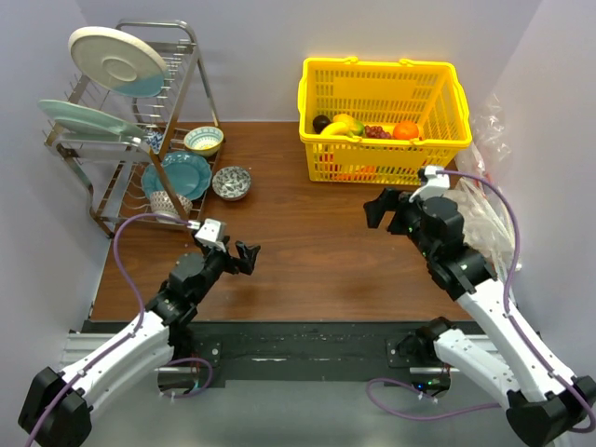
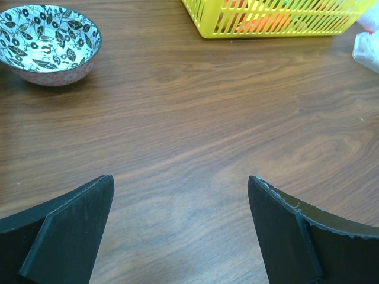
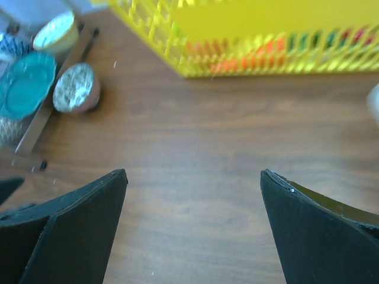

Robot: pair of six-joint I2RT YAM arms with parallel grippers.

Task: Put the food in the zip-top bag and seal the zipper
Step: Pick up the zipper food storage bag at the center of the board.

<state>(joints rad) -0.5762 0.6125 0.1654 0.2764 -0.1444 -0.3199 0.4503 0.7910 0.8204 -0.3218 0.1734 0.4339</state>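
Note:
The yellow banana bunch and the orange-green mango-like fruit lie inside the yellow basket at the back right. The long dark green vegetable does not show. Clear floppy plastic lies along the table's right edge beside my right arm; I cannot tell the zip-top bag or its zipper apart in it. My left gripper is open and empty over bare wood at the front left. My right gripper is open and empty just in front of the basket.
The basket also holds a dark fruit, red grapes and a round orange. A dish rack with plates stands at the back left, with a teal plate, a small bowl and a patterned bowl.

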